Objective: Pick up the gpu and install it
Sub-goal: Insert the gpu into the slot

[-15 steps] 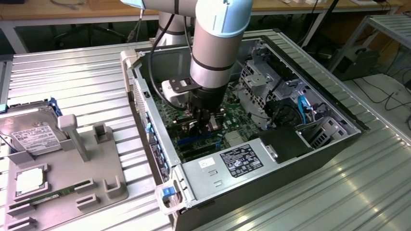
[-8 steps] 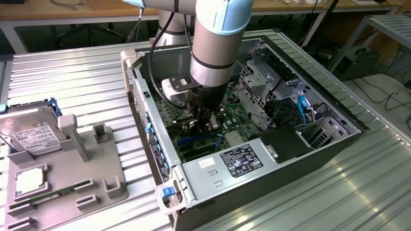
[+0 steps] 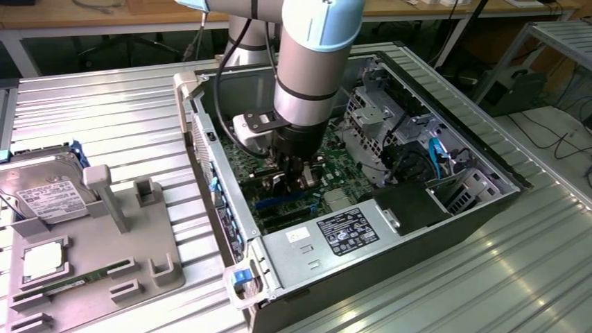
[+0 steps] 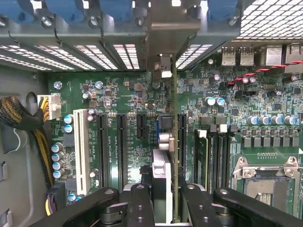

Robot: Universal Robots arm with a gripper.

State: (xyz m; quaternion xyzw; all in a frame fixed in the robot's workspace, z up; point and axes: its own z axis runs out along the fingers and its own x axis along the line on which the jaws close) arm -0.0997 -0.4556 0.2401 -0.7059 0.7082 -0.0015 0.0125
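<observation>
End effector (image 4: pixel 163 198) around gpu (image 4: pixel 173 142)

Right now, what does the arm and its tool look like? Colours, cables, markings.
The arm is a silver-grey metal tube with a pale blue cap at the upper joint and a thin dark band around the lower part. A black cable runs down beside it. At the wrist sits a white bracket, then a black section. The tool has black fingers with round pivot screws.

High exterior; wrist close above motherboard (image 4: pixel 128 127).
</observation>
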